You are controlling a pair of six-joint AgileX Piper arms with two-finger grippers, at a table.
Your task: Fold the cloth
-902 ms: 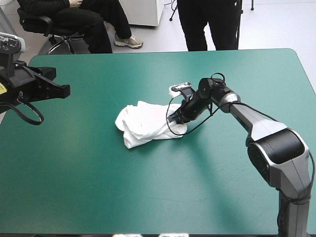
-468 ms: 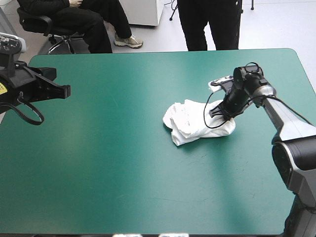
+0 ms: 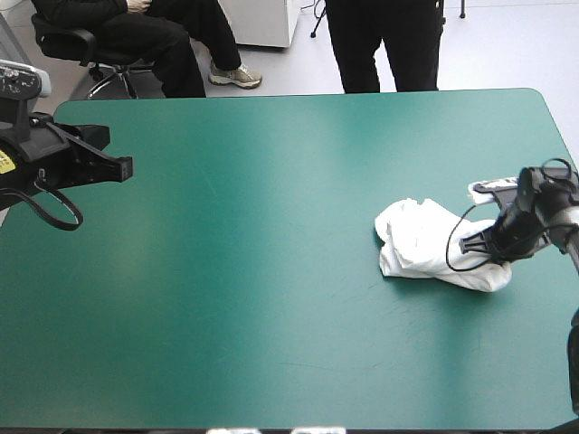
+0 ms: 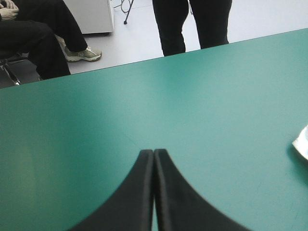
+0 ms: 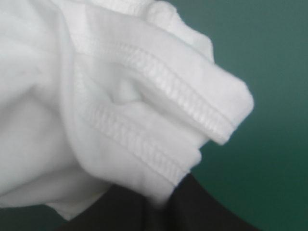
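The white T-shirt (image 3: 434, 246) lies as a crumpled heap on the teal-green table near its right edge. My right gripper (image 3: 488, 249) is shut on the T-shirt at the heap's right end, low over the table. In the right wrist view the T-shirt (image 5: 120, 106) fills the left and middle of the picture, its stitched hems bunched over my black fingertips (image 5: 144, 211). My left gripper (image 4: 154, 159) is shut with nothing in it, held above the table's far left side; in the high view the left gripper (image 3: 122, 167) points toward the middle. A white corner of the T-shirt (image 4: 302, 144) shows at the right edge of the left wrist view.
The teal-green cover (image 3: 271, 271) stretches bare from the heap to the left edge. The table's right edge (image 3: 565, 136) runs close beside the right gripper.
My right gripper has dragged the T-shirt heap from the table's middle far to the right, close to the right edge. The left arm has stayed where it was.
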